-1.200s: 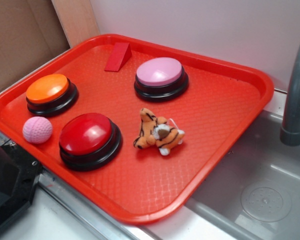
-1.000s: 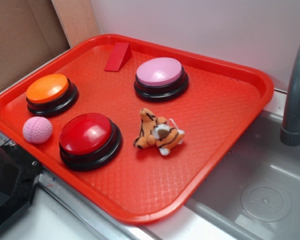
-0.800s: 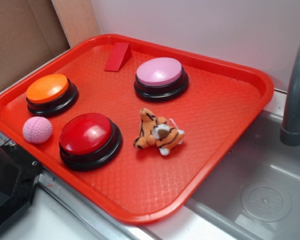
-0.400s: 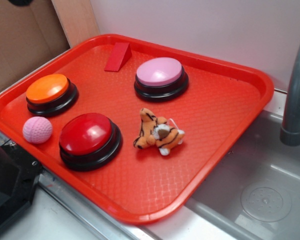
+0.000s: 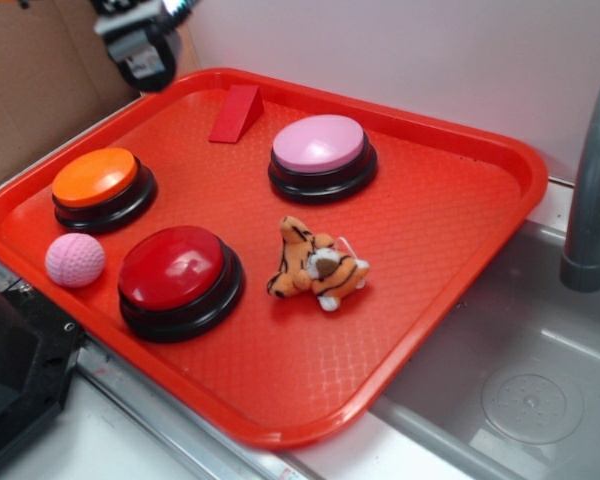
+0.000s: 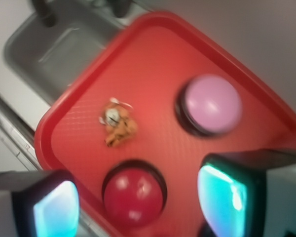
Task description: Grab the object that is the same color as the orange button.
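Observation:
A small orange plush tiger with black stripes, the object (image 5: 318,270) (image 6: 118,126), lies on its side near the middle of the red tray (image 5: 450,215). The orange button (image 5: 98,180) sits at the tray's left side; the wrist view does not show it. My gripper (image 5: 140,40) hangs high above the tray's far left corner, well away from the tiger. In the wrist view my gripper (image 6: 138,200) stands open, its teal pads (image 6: 222,195) wide apart with nothing between them.
A red-domed button (image 5: 177,272) (image 6: 134,195) sits left of the tiger, a pink-domed button (image 5: 320,150) (image 6: 210,104) behind it. A pink ball (image 5: 75,260) and a red wedge (image 5: 237,112) also rest on the tray. A sink (image 5: 525,370) and grey faucet (image 5: 592,190) lie to the right.
The gripper has come into the exterior view at the top left, above the tray's far corner. The things on the tray have not moved.

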Robot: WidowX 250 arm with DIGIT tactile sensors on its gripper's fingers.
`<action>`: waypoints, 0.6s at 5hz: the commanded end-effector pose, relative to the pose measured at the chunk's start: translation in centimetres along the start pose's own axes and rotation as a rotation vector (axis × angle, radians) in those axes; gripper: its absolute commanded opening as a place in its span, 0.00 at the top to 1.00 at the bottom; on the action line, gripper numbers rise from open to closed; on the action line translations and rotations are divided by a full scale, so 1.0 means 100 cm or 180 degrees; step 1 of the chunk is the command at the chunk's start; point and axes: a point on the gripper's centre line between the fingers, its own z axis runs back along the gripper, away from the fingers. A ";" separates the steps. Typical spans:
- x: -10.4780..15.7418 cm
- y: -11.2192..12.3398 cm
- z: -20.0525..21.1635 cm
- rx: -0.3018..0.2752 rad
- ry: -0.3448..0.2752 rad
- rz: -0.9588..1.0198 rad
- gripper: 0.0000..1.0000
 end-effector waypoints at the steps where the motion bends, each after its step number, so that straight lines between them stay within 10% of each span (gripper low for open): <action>1: 0.021 -0.030 -0.049 -0.0338 -0.0134 -0.1068 0.00; 3: 0.018 -0.023 -0.106 -0.0191 0.0128 -0.0930 0.00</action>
